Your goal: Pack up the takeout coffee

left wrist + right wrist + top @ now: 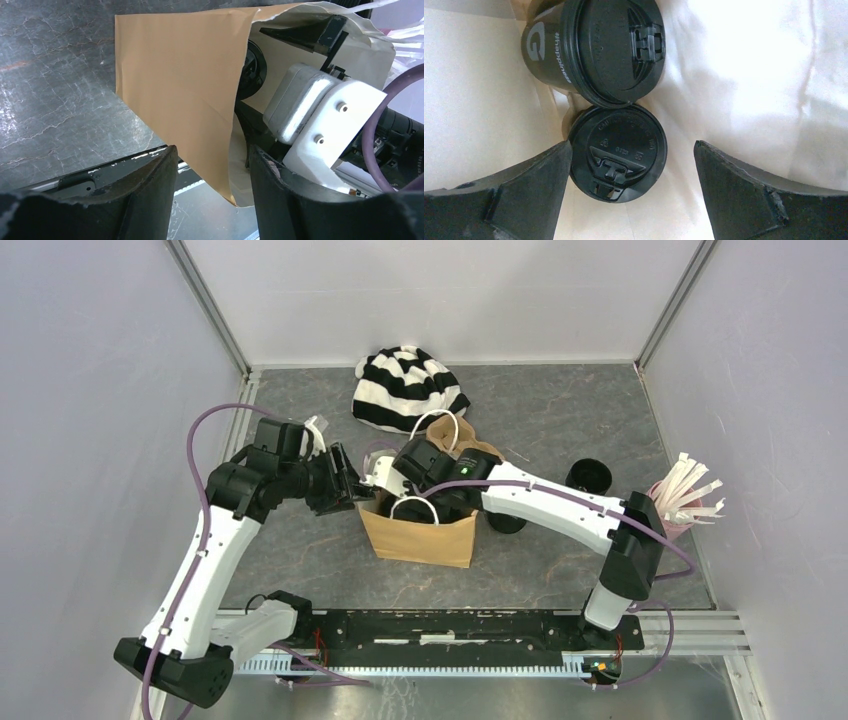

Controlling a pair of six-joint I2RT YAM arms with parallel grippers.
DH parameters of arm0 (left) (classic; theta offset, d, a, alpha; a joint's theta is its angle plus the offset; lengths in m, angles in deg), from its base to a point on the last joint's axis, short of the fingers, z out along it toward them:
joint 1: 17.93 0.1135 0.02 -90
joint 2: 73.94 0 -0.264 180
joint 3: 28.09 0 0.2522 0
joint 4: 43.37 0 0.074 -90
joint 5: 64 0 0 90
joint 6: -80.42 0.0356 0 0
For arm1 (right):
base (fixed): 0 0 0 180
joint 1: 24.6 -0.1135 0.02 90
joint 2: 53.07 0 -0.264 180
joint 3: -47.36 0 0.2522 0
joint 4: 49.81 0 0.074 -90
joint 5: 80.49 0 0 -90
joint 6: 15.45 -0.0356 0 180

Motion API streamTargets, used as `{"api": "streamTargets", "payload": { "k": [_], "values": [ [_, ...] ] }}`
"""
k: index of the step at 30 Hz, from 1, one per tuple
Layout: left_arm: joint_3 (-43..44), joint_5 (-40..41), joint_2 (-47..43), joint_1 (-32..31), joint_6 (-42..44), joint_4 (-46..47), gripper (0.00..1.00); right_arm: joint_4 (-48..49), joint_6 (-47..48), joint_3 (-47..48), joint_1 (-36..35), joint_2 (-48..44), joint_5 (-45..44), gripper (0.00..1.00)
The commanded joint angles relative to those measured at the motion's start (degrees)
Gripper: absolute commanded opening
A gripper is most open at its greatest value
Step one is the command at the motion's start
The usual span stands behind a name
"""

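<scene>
The right gripper (631,146) is held with jaws spread wide inside the brown paper bag (420,538), and nothing is gripped. An upright coffee cup (616,152) is seen in the bag just beside one finger, and a second coffee cup (574,50) appears to lean against it. The left gripper (212,148) is parted around the bag's edge. The right arm is best drawn straight up, so that no lid is snagged.
</scene>
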Motion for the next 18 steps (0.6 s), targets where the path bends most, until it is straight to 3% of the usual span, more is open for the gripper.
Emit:
{"api": "streamTargets", "payload": {
  "k": [1, 13, 18],
  "values": [
    [1.6, -2.2, -1.2, -0.1, 0.3, 2.8, 0.61, -0.8, -4.8, 3.5, -0.3, -0.9, -3.4, 0.98],
    [1.8, -3.0, -5.9, -0.1, 2.0, 5.3, 0.60, -1.5, -10.1, 10.1, -0.4, -3.6, -5.0, 0.90],
    [2.1, -3.3, -8.6, -0.1, 2.6, 6.4, 0.61, -1.4, -12.2, 13.2, -0.3, -4.5, -6.6, 0.91]
  ]
}}
